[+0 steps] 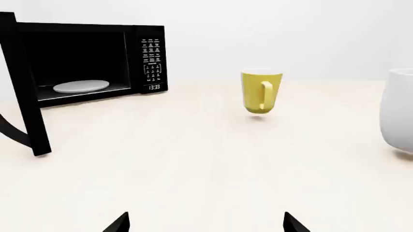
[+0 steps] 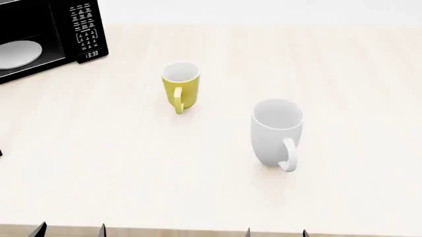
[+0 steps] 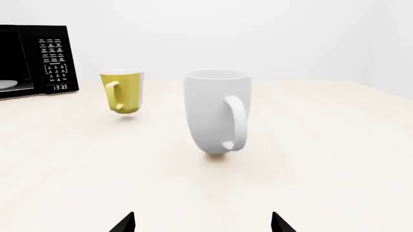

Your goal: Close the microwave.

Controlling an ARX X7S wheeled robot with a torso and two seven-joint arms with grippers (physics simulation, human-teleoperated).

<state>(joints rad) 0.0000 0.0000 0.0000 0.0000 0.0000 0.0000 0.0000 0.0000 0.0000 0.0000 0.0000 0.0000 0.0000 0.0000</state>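
The black microwave [image 1: 148, 58] stands at the table's far left, also in the head view [image 2: 82, 32] and the right wrist view [image 3: 55, 60]. Its door [image 1: 26, 92] is swung wide open, edge-on toward me, with the curved handle [image 1: 11, 129] on its outer side. The white turntable plate [image 1: 81, 86] shows inside. My left gripper [image 1: 205, 224] is open and empty, low over the table's near edge, well short of the door; its tips show in the head view [image 2: 71, 230]. My right gripper [image 3: 202, 223] is open and empty, near the front edge [image 2: 277, 232].
A yellow mug [image 2: 180, 85] stands right of the microwave, also in both wrist views [image 1: 261, 92] [image 3: 124, 90]. A bigger white mug [image 2: 276, 129] stands nearer, in front of the right gripper [image 3: 216, 111]. The light wooden table [image 2: 132, 173] ends at the near edge.
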